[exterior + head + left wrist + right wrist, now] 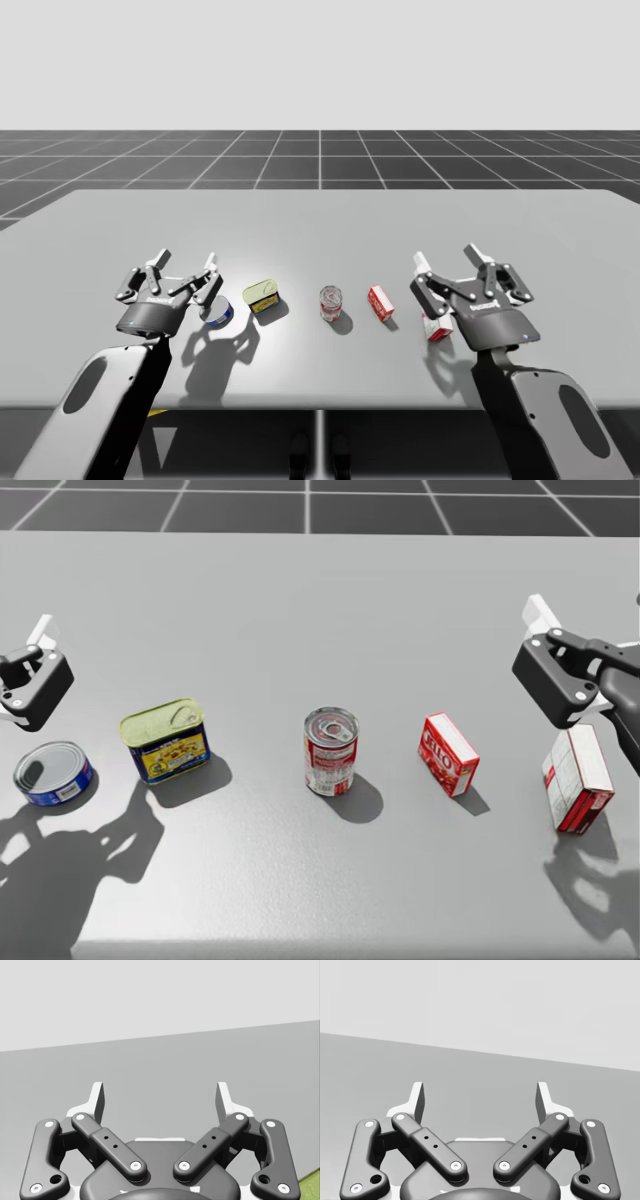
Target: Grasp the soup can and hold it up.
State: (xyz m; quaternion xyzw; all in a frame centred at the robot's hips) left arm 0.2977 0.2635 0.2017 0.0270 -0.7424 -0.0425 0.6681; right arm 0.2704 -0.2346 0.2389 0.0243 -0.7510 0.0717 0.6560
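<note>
Soup can (pixel 330 752) upright on table (pixel 300 600), untouched. Spread wide, empty: left jaws, right jaws, well apart either side of soup can. Risk: right reach clips small red box (pixel 448 754) near soup can, or off-centre closing topples soup can.

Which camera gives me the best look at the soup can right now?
The head view: the soup can stands upright near its centre, lid and label plain, between the rectangular yellow tin and the small red box. The high view shows it small, mid-row. Both wrist views look past open fingers across the table.
</note>
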